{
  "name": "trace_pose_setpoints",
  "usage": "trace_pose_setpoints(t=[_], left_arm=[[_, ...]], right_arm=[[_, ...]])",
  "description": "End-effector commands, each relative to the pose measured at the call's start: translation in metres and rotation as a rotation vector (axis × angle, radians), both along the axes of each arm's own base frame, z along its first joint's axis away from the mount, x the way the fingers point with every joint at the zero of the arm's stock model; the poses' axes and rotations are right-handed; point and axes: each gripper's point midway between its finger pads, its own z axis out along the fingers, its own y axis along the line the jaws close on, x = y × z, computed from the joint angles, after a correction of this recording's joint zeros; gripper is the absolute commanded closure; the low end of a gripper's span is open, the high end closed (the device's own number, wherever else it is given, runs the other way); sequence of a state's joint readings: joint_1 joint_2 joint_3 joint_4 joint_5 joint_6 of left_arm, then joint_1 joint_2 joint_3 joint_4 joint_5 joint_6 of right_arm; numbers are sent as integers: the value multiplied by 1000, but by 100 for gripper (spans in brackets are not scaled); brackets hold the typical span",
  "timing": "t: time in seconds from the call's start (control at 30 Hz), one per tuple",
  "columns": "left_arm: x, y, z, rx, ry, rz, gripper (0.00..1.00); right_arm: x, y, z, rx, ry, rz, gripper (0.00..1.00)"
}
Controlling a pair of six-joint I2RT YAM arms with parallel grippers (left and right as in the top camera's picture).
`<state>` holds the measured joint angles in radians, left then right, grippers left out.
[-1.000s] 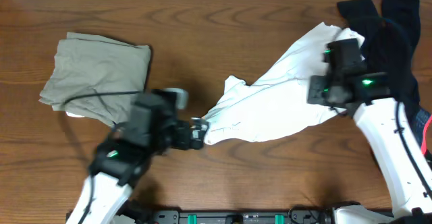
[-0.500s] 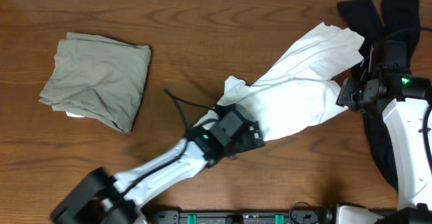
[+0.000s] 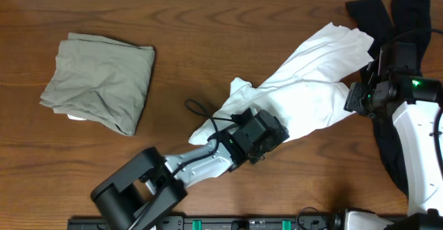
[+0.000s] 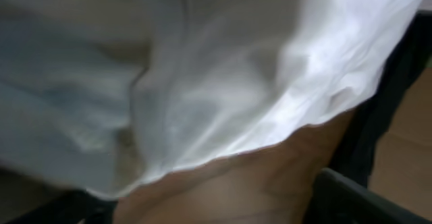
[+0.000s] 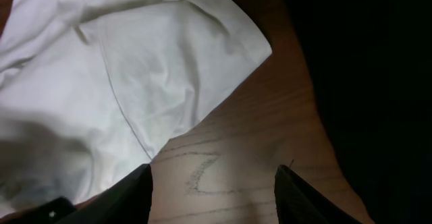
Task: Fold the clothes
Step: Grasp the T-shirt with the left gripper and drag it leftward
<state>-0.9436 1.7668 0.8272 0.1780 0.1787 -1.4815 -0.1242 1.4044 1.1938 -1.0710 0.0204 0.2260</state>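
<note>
The white T-shirt (image 3: 304, 84) lies bunched in a diagonal band from the table's middle to the upper right. My left gripper (image 3: 271, 137) hovers over its lower edge; in the blurred left wrist view its fingers (image 4: 209, 204) stand apart over bare wood, with the white cloth (image 4: 202, 82) just ahead. My right gripper (image 3: 354, 98) is open and empty by the shirt's right sleeve (image 5: 175, 69), fingers (image 5: 212, 183) over bare wood. A grey-olive garment (image 3: 100, 81) lies folded at the left. A black garment (image 3: 401, 29) lies at the upper right.
The black garment (image 5: 364, 82) lies right next to my right gripper. A loop of black cable (image 3: 197, 108) from the left arm sticks up above the wooden table (image 3: 208, 22) beside the shirt's left end.
My left arm has swung right, from the shirt's lower left corner to over its lower middle edge. My right gripper has moved off the shirt, down and to the right.
</note>
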Motion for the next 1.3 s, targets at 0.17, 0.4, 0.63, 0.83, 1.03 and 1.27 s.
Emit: trace_pose_setpoints(t=[0.17,0.4,0.63,0.83,1.03,1.27], left_arm=[[4,5,-20,21,29,71,59],[6,23,-30,116,5,58,94],[3,60,-42,287,-11,-59,94],[6,114,-22,442,-33,-143,94],[25,205,32,651,-124,-39,94],[44,293,100,670,-248,184,94]], right_arm=[[-3,-1,3,-3,0,11,44],[-4,-1,2,-3,4,11,44],[-4,-1,2,-2,7,11,43],[-3,-1,3,-3,2,11,42],[0,-2,4,-5,-13,11,39],[1,-2,4,-5,-16,11,39]])
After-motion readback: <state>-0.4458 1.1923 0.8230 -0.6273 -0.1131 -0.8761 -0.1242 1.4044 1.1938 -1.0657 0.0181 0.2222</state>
